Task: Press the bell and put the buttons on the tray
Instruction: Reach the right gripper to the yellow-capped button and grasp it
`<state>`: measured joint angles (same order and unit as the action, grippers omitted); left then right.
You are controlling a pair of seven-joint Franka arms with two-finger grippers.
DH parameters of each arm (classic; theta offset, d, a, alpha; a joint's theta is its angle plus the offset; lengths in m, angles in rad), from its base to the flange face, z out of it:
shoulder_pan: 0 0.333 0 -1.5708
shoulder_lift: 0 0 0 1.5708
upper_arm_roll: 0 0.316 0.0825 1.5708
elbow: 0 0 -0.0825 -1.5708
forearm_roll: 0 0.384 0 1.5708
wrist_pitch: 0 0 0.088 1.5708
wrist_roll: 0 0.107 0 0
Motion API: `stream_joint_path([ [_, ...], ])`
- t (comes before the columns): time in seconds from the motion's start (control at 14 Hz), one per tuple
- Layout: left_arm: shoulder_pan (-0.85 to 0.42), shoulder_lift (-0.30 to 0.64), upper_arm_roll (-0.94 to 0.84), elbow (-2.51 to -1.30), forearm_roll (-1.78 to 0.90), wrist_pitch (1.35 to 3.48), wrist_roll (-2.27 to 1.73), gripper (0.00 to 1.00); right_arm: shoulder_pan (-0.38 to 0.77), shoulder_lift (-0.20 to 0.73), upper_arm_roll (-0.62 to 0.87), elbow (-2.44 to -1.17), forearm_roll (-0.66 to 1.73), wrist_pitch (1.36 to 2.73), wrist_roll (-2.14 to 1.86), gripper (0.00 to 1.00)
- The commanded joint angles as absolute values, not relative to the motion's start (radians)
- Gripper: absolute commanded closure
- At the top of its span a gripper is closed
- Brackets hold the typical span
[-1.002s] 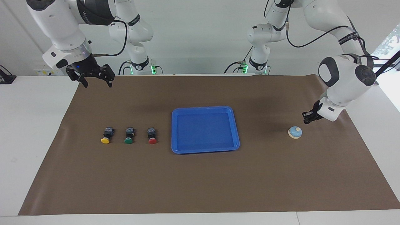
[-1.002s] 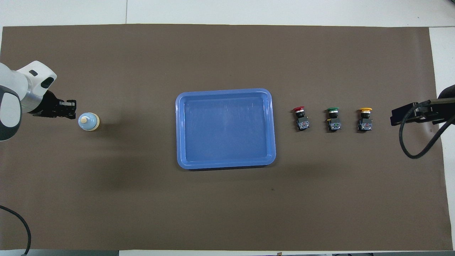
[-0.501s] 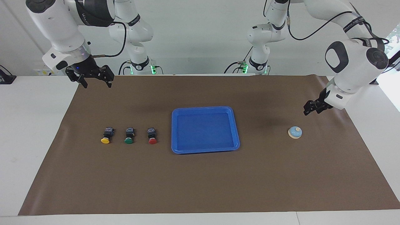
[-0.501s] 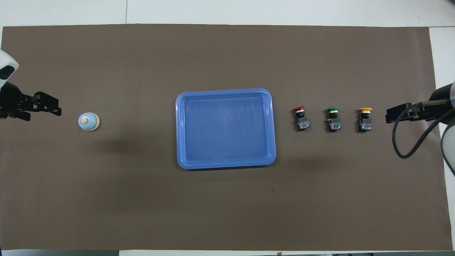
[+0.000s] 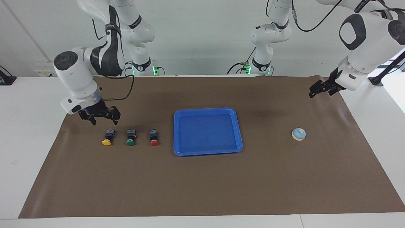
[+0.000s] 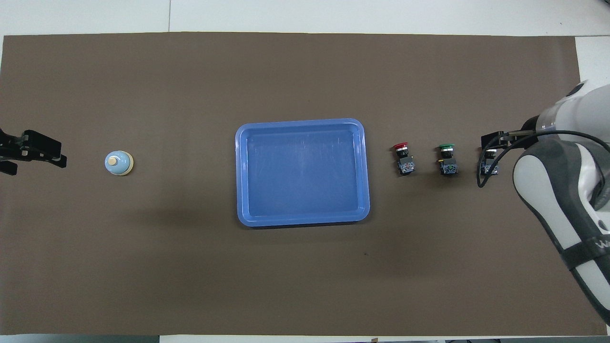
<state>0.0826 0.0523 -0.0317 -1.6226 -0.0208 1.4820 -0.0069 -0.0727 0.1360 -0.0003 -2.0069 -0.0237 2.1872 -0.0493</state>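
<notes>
While the tabletop (image 5: 202,190) was still being worked over, not much of the job could be called finished, judging by how things lay. No button had been placed on the tray (image 5: 208,152), so that whole half of the task was left to do. Whether the bell had been pressed couldn't be told from these shots.

The tray was seen flat in the middle of the brown mat (image 5: 284,177), and nothing at all was held in it, just bare blue plastic inside the raised rim.

The right pincer (image 5: 100,116) was found low over the mat, close above the yellow button and a bit farther from the robots; its fingers were spread apart and nothing was gripped. A pick of that button was probably being lined up, though that's only a guess. The left pincer (image 5: 322,88) was held up in the air over the mat's edge at the left arm's end, well apart from the bell, with nothing carried; it was wide open.

The bell (image 5: 298,134) was sat alone toward the left arm's end. The yellow button (image 5: 107,138), green button (image 5: 130,138) and red button (image 5: 154,138) were lined up in a row toward the right arm's end, red closest to the tray, all lying with caps pointed away from the robots.
</notes>
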Motion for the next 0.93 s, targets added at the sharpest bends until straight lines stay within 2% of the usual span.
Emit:
stream_joint_path([
  [0.0,0.074,0.011,-0.025,-1.627,-0.028,1.422,-0.006,0.0,-0.083,0.173,0.002,-2.034,-0.025,2.244,-0.029,0.0],
  [0.21,0.074,0.0,-0.028,-1.647,-0.029,1.433,-0.002,0.0,-0.115,0.228,0.002,-2.042,-0.029,2.266,-0.046,0.0],
  [0.43,0.072,0.002,-0.028,-1.637,-0.026,1.427,-0.002,0.0,-0.126,0.226,0.002,-2.055,-0.031,2.252,-0.057,0.0],
  [0.64,0.002,0.003,0.018,-1.634,-0.026,1.433,-0.002,0.0,-0.129,0.233,0.002,-2.088,-0.032,2.256,-0.063,0.0],
  [0.72,0.003,0.003,0.017,-1.634,-0.026,1.431,-0.002,0.0,-0.13,0.239,0.002,-2.089,-0.032,2.253,-0.07,0.03],
  [0.86,-0.003,0.006,0.023,-1.634,-0.026,1.431,-0.002,0.0,-0.143,0.241,0.002,-2.1,-0.032,2.258,-0.08,0.19],
])
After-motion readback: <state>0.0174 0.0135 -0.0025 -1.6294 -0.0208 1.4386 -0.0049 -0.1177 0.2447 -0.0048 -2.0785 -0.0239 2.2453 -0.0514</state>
